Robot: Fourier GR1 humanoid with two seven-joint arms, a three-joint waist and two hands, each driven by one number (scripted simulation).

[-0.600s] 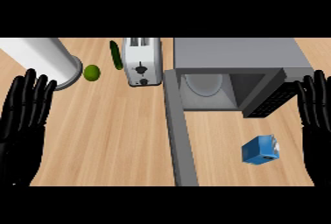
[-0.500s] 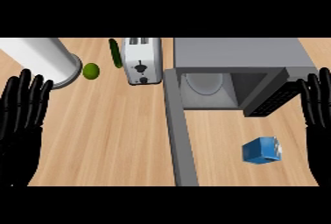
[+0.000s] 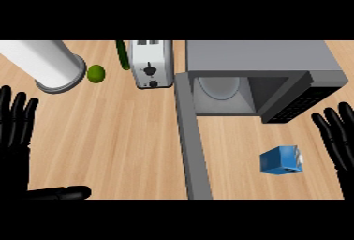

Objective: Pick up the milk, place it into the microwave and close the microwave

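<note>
Right robot hand (image 3: 337,136) at the view's right edge, fingers straight, released, holding nothing. Left robot hand (image 3: 17,123) rests released at the left edge. The milk (image 3: 282,161), a small blue carton, stands on the table (image 3: 124,140) just beside our right robot hand, toward the middle and slightly nearer us. We judge it light, stiff-sided, perhaps a little slick; best taken across two opposite flat faces. Beyond it the microwave (image 3: 256,70) stands with its door (image 3: 190,136) swung open.
</note>
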